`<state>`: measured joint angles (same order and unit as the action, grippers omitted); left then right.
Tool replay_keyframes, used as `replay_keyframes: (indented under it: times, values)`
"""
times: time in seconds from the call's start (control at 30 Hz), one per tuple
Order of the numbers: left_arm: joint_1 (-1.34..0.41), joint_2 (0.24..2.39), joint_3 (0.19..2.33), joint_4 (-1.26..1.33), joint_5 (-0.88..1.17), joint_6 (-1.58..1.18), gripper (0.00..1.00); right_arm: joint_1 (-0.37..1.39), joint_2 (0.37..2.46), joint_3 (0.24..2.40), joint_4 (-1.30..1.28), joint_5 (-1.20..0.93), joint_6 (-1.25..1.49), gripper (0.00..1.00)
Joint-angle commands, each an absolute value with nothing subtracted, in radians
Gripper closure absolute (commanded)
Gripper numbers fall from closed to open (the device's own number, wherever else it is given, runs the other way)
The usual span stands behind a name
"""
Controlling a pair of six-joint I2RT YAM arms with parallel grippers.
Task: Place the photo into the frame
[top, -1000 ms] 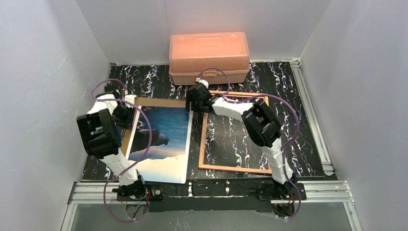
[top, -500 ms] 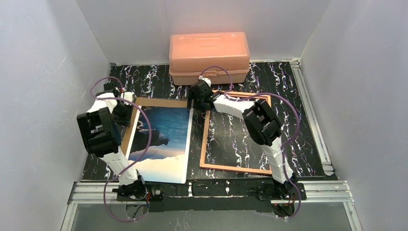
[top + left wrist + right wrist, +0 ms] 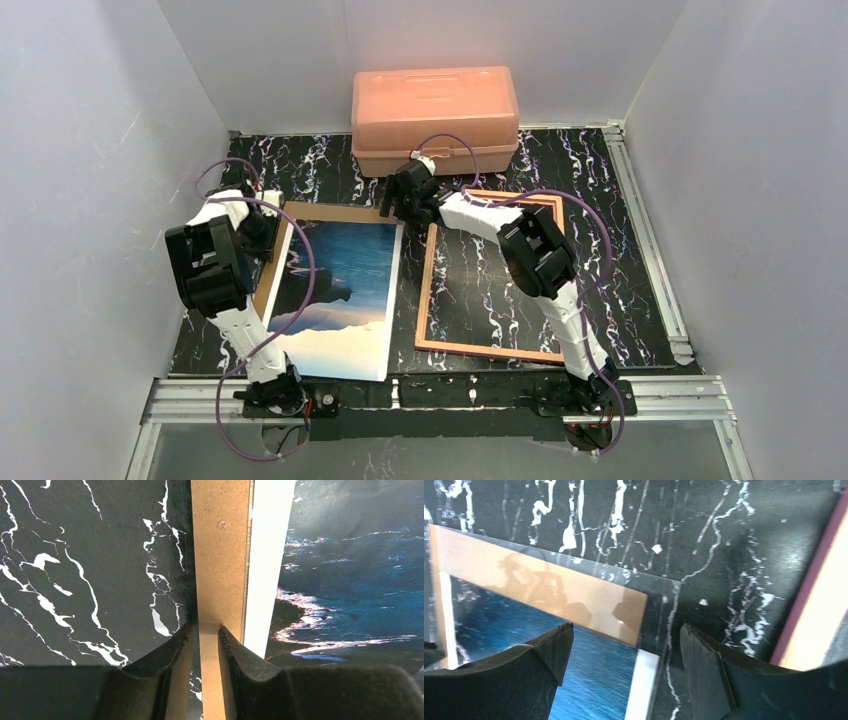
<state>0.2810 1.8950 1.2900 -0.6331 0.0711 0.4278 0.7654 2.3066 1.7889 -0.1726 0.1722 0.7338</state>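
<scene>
Black marbled tabletop (image 3: 600, 200) fills the top view. Toward 8 o'clock the photo (image 3: 335, 290) lies face up on a brown board (image 3: 330, 210), which shows as a strip along its far and left sides. Toward 4 o'clock lies the frame (image 3: 422, 300), empty, with marble showing through it; it is just beside the photo but apart from it. A salmon box (image 3: 435, 110) stands at 12 o'clock. The left hand (image 3: 260, 238) is at the board's 9 o'clock edge. The right hand (image 3: 393, 210) hangs over the stack's 1 o'clock corner, the one nearest the frame.

From the left wrist, the fingers (image 3: 167, 670) stand a narrow gap apart and straddle the board's outer edge, one over marble, one over board. Whether they press down I cannot tell; the pose looks meant to steady the stack.

From the right wrist, the fingers (image 3: 704, 665) are spread wide either side of that corner, holding nothing. A clear sheet (image 3: 664, 594) seems to cover photo and board, its corner jutting past the board. It may have to come off before the photo can go in.
</scene>
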Motion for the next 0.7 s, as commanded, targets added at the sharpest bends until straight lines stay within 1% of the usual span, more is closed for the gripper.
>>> replay_keyframes:
  times: [0.0,0.1,0.2,0.33,0.67]
  values:
    - [0.254,1.942,1.264,-0.641,0.1,0.414,0.76,0.76,2.348,1.776,-0.124,0.058,0.826,0.14]
    - [0.25,1.947,1.253,-0.633,0.094,0.419,0.76,0.758,2.319,1.719,-0.016,-0.027,0.893,0.14]
    - [0.246,1.947,1.238,-0.624,0.081,0.431,0.76,0.747,2.271,1.641,0.161,-0.098,0.958,0.14]
    - [0.245,1.943,1.227,-0.616,0.075,0.44,0.77,0.737,2.2,1.558,0.329,-0.154,1.023,0.14]
    - [0.241,1.939,1.215,-0.611,0.068,0.448,0.78,0.736,2.092,1.458,0.489,-0.216,1.073,0.15]
